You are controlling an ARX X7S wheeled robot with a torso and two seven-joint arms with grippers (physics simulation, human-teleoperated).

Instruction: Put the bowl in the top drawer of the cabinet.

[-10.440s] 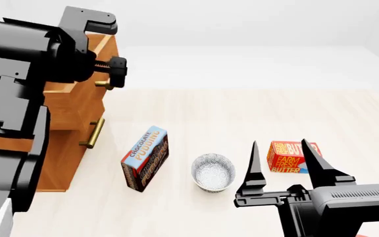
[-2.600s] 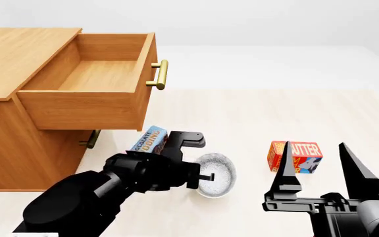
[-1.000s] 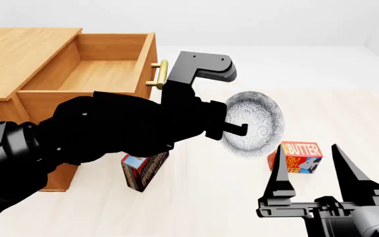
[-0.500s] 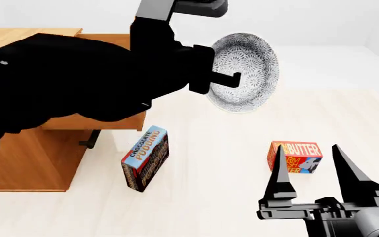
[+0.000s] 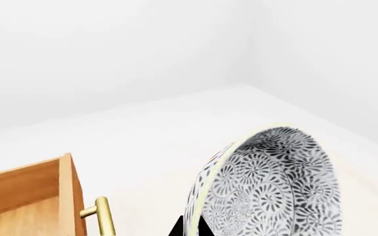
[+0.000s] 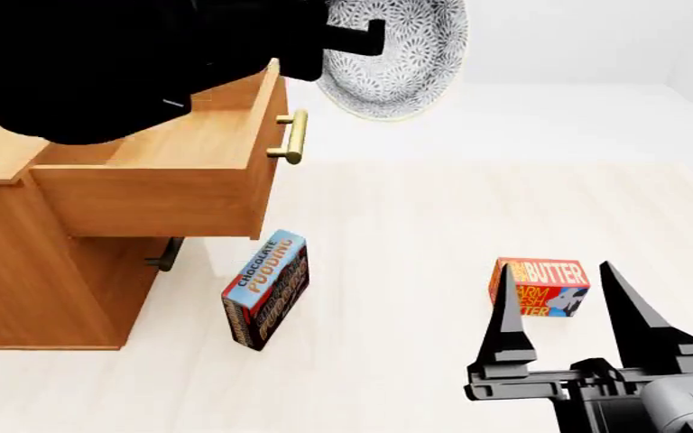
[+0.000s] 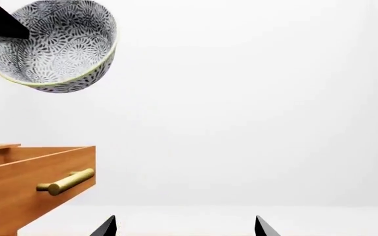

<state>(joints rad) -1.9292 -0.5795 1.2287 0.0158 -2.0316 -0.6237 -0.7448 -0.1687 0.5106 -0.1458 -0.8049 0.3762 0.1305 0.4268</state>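
Observation:
The speckled white bowl [image 6: 401,56] hangs tipped on its side, high up and just past the handle end of the top drawer [image 6: 154,203]. My left gripper [image 6: 337,41] is shut on its rim; the left wrist view shows the dark fingertips [image 5: 175,229] pinching the bowl [image 5: 274,189] edge. The top drawer stands pulled out of the cabinet [image 6: 33,280], brass handle [image 6: 292,135] forward, inside bare wood. My right gripper [image 6: 569,311] stands open low at the right, holding nothing. In the right wrist view the bowl [image 7: 54,46] floats above the drawer [image 7: 25,184].
A chocolate pudding box [image 6: 266,289] stands on the floor in front of the cabinet, below the open drawer. An orange butter box [image 6: 541,287] lies just behind my right gripper. The lower drawer's handle [image 6: 166,255] shows under the open drawer. My left arm [image 6: 118,54] covers the cabinet's top.
The left gripper took the bowl from the floor and has lifted it up and back, now well above the open drawer's handle end. The right gripper has barely moved.

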